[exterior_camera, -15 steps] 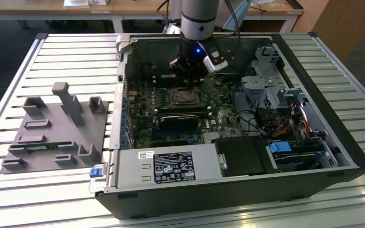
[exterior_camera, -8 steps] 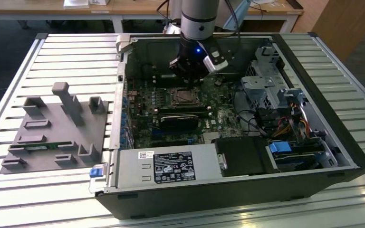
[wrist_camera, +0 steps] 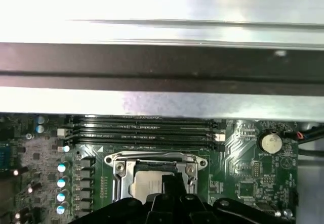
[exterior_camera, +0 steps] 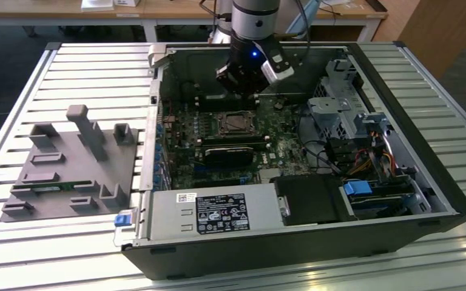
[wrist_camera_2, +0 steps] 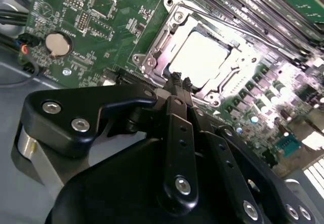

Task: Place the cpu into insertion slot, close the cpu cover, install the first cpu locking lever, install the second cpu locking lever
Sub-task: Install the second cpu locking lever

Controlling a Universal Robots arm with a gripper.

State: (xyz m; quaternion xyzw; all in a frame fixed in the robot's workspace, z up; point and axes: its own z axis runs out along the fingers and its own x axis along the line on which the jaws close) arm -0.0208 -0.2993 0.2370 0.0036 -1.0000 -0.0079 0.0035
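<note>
green circuit board (exterior_camera: 216,142) lies flat inside an open black computer case (exterior_camera: 427,182), which rests on a slatted metal surface (exterior_camera: 79,79). in the exterior view the arm (exterior_camera: 253,24) comes down from above into the case, and the claw (exterior_camera: 237,82) hangs over the board just beyond the insertion slot (exterior_camera: 235,123), on the side away from the camera.

in both wrist views the cpu (wrist_camera_2: 200,57) sits in the socket, its pale silvery face showing through the cut-out middle of the cpu cover (wrist_camera_2: 157,44), which lies flat down over it. the cover's metal frame surrounds the chip on all sides.

in the second wrist view the claw (wrist_camera_2: 179,82) has its two thin black fingertips (wrist_camera_2: 175,80) drawn close together with only a sliver of gap between them, and nothing is held between them. the tips stand right at the near edge of the cover frame, next to the chip; i cannot tell whether they touch the metal. in the first wrist view the claw (wrist_camera: 169,181) reaches over the near edge of the socket and hides part of the cpu (wrist_camera: 147,186).

a round coin battery (wrist_camera_2: 56,43) sits on the board well away from the socket, and long black memory slots (wrist_camera: 142,130) run beside the socket on the side away from the claw. on the exterior view's left a grey fixture (exterior_camera: 67,163) with upright posts rests on the surface, well apart from the case.
</note>
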